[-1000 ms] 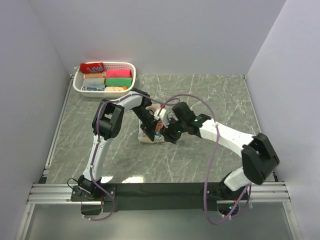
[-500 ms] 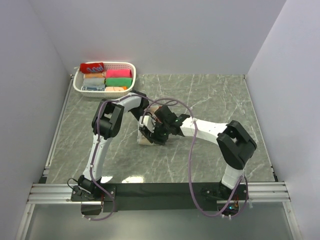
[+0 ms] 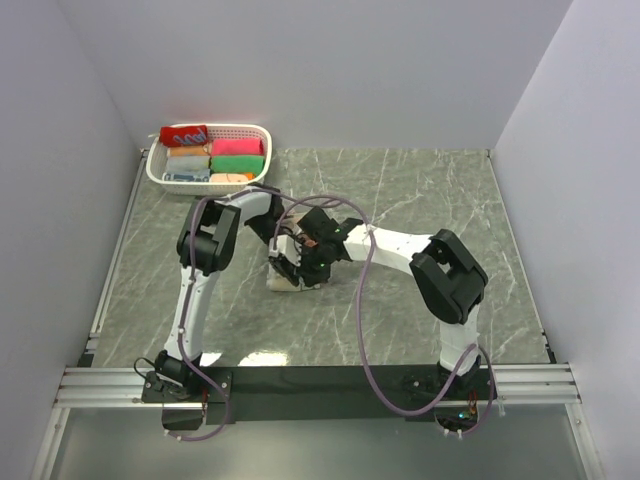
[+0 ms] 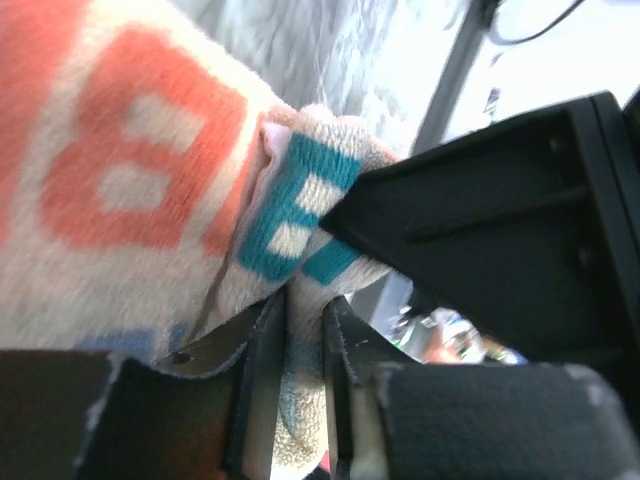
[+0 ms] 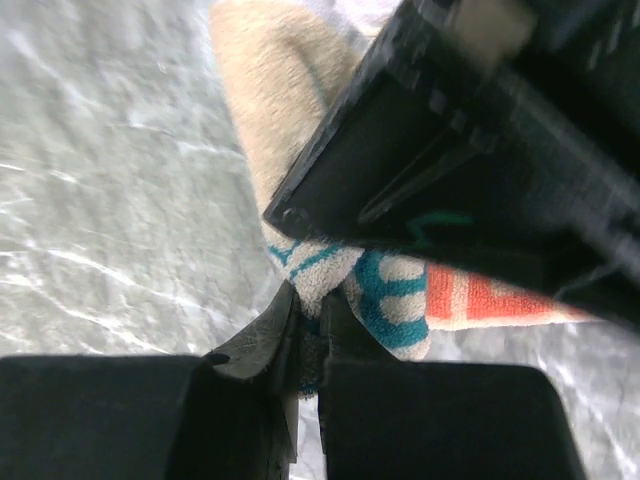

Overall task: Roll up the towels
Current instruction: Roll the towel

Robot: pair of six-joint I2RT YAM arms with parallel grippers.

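A cream towel (image 3: 284, 281) with orange and teal letters lies bunched on the table's middle, and both grippers meet over it. My left gripper (image 3: 281, 246) comes from the far side. In the left wrist view the left gripper (image 4: 305, 312) pinches a fold of the towel (image 4: 130, 190) between nearly closed jaws. My right gripper (image 3: 301, 263) reaches in from the right. The right wrist view shows the right gripper (image 5: 308, 312) shut on the teal-lettered edge of the towel (image 5: 262, 110), with the other arm's black fingers (image 5: 430, 150) just above.
A white basket (image 3: 264, 133) at the back left holds several rolled towels (image 3: 237, 147) in red, pink, green and orange. Grey walls close in the marble table on the left, back and right. Both arms' cables loop above the towel.
My right gripper has moved left onto the towel and closed on its edge. The left gripper has shifted slightly left with the towel, its jaws loosening a little.
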